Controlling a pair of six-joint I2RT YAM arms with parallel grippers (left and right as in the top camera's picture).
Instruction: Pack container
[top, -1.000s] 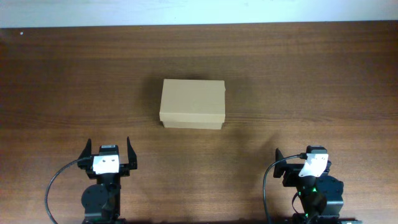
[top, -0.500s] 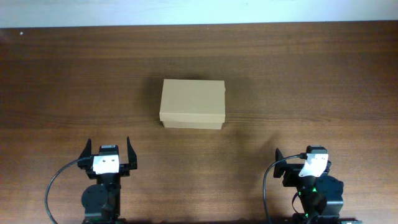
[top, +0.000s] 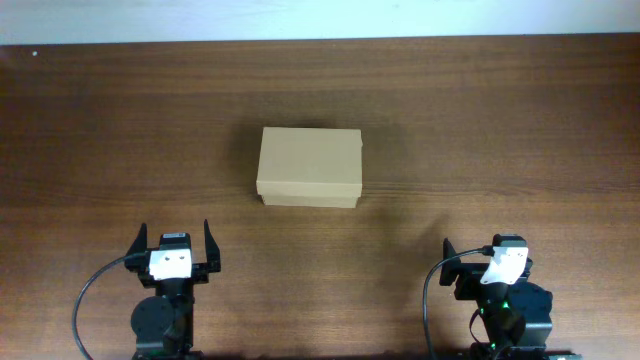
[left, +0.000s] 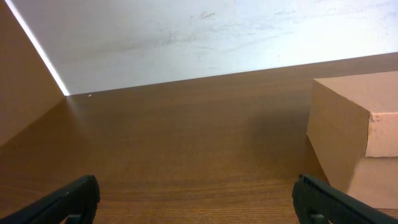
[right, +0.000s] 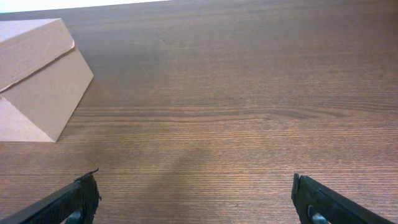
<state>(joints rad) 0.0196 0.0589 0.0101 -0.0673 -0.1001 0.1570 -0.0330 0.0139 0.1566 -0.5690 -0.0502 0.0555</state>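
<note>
The container (top: 309, 167) is a plain tan cardboard box with its lid closed, lying in the middle of the wooden table. It also shows at the right edge of the left wrist view (left: 360, 146) and at the upper left of the right wrist view (right: 38, 78). My left gripper (top: 174, 240) is open and empty near the front edge, to the box's front left; its fingertips frame bare wood (left: 196, 202). My right gripper (top: 487, 252) is open and empty near the front edge, to the box's front right (right: 196, 199).
A white wall (left: 186, 37) runs along the table's far edge (top: 320, 40). A brown panel (left: 22, 93) stands at the left in the left wrist view. Black cables (top: 90, 300) loop beside each arm base.
</note>
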